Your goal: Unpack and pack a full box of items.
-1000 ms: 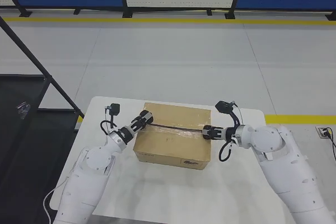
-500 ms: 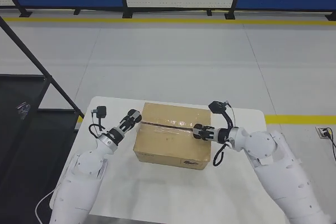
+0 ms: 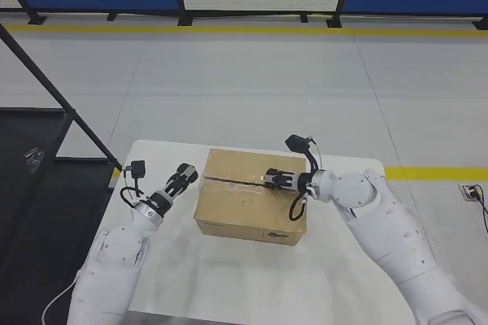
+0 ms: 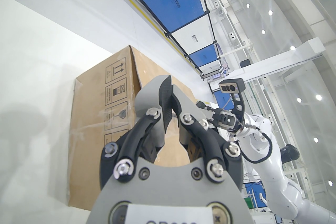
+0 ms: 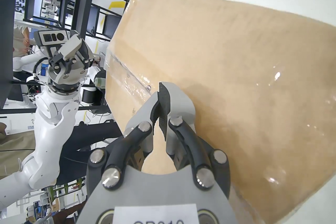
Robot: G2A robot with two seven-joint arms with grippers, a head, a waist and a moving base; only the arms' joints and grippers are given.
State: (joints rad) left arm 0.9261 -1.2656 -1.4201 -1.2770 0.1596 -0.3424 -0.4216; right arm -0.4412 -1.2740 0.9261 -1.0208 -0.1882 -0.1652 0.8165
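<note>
Though taped, one box (image 3: 248,199) on one table (image 3: 228,280) — left end effector (image 3: 188,171), right end effector (image 3: 269,179) — both pinched narrow.

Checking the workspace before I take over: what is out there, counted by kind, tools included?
Cardboard box: 1
Tools: 2 (left tool, right tool)
Table: 1
Total: 4
</note>
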